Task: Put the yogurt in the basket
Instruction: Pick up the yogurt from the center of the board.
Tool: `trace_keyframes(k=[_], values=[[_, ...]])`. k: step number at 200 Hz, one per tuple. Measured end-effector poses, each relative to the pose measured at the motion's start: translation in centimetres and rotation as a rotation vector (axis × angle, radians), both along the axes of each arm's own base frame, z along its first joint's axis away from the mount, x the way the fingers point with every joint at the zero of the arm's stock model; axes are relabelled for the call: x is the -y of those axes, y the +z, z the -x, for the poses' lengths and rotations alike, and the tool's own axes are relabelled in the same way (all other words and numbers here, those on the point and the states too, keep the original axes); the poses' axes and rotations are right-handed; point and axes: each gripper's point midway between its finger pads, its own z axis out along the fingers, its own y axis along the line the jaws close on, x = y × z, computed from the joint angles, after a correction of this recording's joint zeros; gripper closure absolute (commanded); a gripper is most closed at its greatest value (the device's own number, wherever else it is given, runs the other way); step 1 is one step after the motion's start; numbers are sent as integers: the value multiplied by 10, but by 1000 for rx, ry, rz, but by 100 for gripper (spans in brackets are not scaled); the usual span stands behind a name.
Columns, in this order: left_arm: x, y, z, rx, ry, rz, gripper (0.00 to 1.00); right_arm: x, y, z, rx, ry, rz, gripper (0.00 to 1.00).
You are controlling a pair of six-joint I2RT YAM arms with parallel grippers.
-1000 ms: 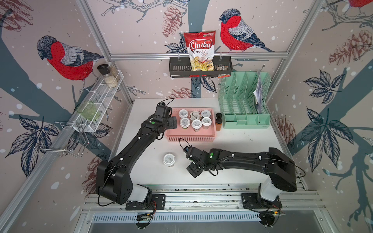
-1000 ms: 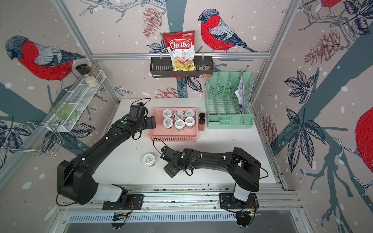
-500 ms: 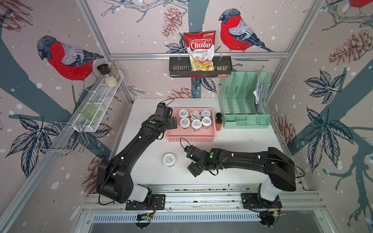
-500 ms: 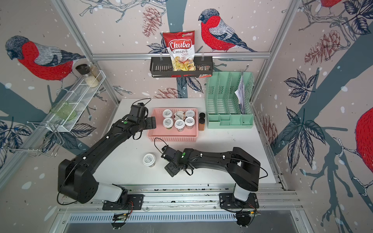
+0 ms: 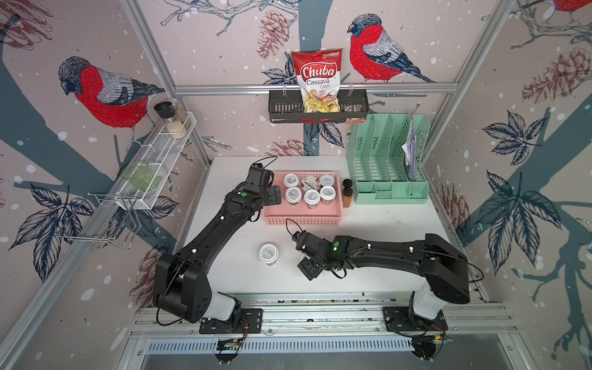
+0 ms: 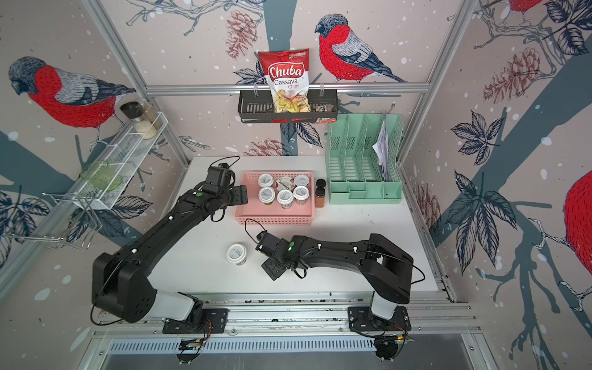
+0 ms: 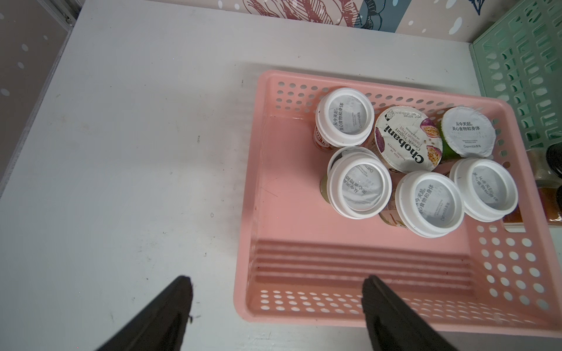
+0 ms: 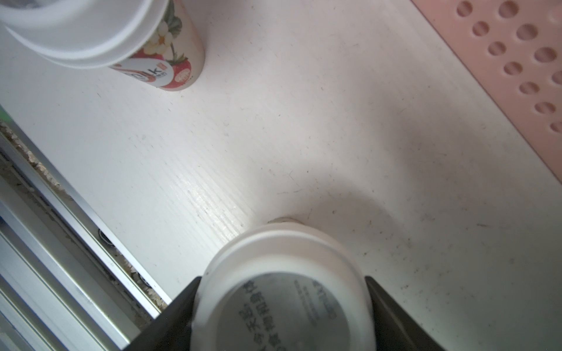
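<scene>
The pink basket stands at the table's middle back and holds several yogurt cups with white lids, among them the wider Chobani cup. My left gripper hovers open over the basket's left wall, one finger outside it and one over its floor, holding nothing. Another yogurt cup stands alone on the table. My right gripper points down just right of it, shut on a further yogurt cup, both fingers against its lid. In both top views that cup is hidden under the gripper.
Two brown spice jars stand against the basket's right side, with the mint-green organiser beyond them. A black rack with a chips bag hangs on the back wall. A white wire shelf runs along the left wall. The aluminium rail borders the table's front.
The right gripper's jaws have narrowed onto the cup beneath it; the arm has barely shifted. The left arm stays over the basket's left wall.
</scene>
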Motion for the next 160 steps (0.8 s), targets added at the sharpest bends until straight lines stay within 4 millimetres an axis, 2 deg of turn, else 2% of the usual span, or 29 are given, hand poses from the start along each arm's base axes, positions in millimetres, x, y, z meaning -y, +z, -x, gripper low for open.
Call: trace_keyframes(k=[92,129,160], values=[[0,2,0,5,-1,2,9,4,6,-8,3,-21,-8,22],[0,6,0,13,-1,6,10,4,22,-21,4,-41,-44,22],[5,23,-3,48,-15,34,10,2,51,-42,29,-63,-97,21]])
